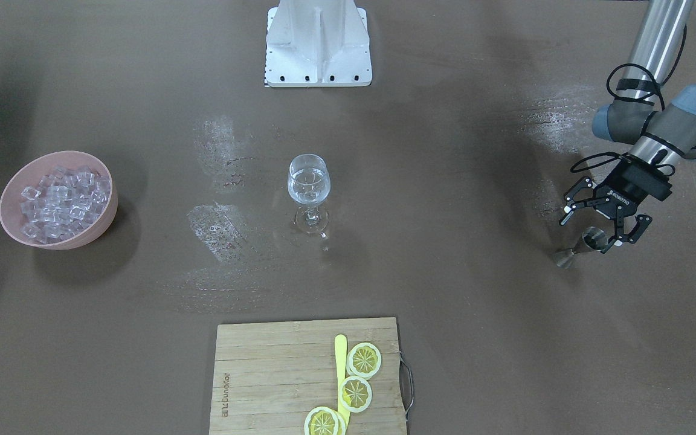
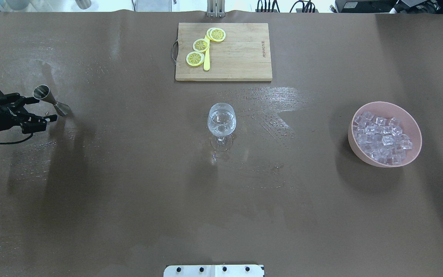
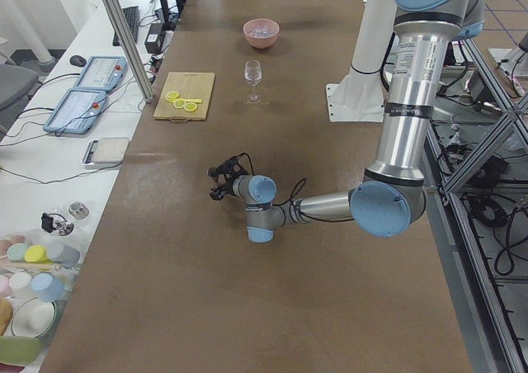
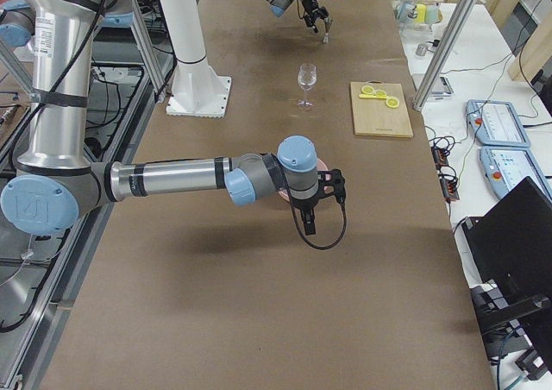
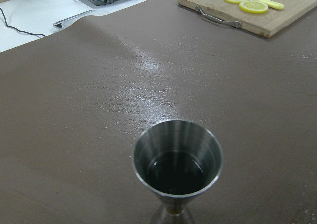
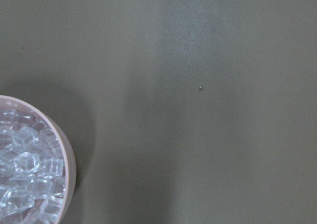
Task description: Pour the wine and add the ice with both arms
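Overhead exterior view: a wine glass (image 2: 221, 122) stands upright in the middle of the brown table (image 2: 129, 192).
In the glass: the wine (image 2: 221, 115) is clear like water and fills part of the round bowl of the glass.
In the bowl: the ice (image 2: 383, 138) is lots of little clear cubes heaped in a pink bowl (image 2: 356, 148), well apart from the glass, on the robot's right.
Left side: the left gripper (image 2: 46, 110) is low over the table with its fingers spread wide, holding nothing. A shiny metal measuring cup (image 2: 50, 100) stands on the table just by its fingertips.
Right side: the right gripper (image 4: 310, 222) shows only in the side view, pointing down beside the pink bowl. Its fingers are spread open.
Far edge: a wooden board (image 2: 240, 54) holds three lemon slices (image 2: 200, 45) and a yellow stick (image 2: 206, 63).
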Controlling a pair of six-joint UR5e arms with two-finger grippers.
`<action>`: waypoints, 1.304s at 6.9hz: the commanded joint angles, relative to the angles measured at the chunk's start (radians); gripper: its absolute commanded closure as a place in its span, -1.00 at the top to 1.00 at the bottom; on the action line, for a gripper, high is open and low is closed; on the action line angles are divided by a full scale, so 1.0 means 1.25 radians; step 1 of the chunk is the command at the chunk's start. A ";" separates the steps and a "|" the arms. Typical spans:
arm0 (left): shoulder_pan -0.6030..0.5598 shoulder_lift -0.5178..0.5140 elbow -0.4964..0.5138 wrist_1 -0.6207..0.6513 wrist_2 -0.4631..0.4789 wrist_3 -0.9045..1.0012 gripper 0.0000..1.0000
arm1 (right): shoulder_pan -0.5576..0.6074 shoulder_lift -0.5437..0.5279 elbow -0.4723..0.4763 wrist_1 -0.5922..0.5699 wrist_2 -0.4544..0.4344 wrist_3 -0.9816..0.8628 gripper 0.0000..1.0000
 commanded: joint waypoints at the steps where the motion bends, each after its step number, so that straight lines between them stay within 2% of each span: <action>1: 0.007 -0.018 0.002 -0.002 0.028 -0.002 0.95 | 0.000 -0.007 0.007 0.001 0.000 0.001 0.99; 5: 0.007 -0.036 0.035 -0.001 0.054 -0.004 0.94 | 0.000 -0.007 0.007 -0.001 0.000 0.001 0.99; 6: 0.008 -0.037 0.036 -0.001 0.057 -0.006 0.88 | 0.000 -0.007 0.007 0.001 0.000 0.001 0.99; 8: 0.017 -0.045 0.036 -0.001 0.057 -0.032 0.63 | 0.000 -0.007 0.012 0.001 0.000 0.001 0.99; 9: 0.017 -0.045 0.036 -0.001 0.056 -0.042 0.39 | 0.000 -0.007 0.012 -0.001 0.000 0.001 0.99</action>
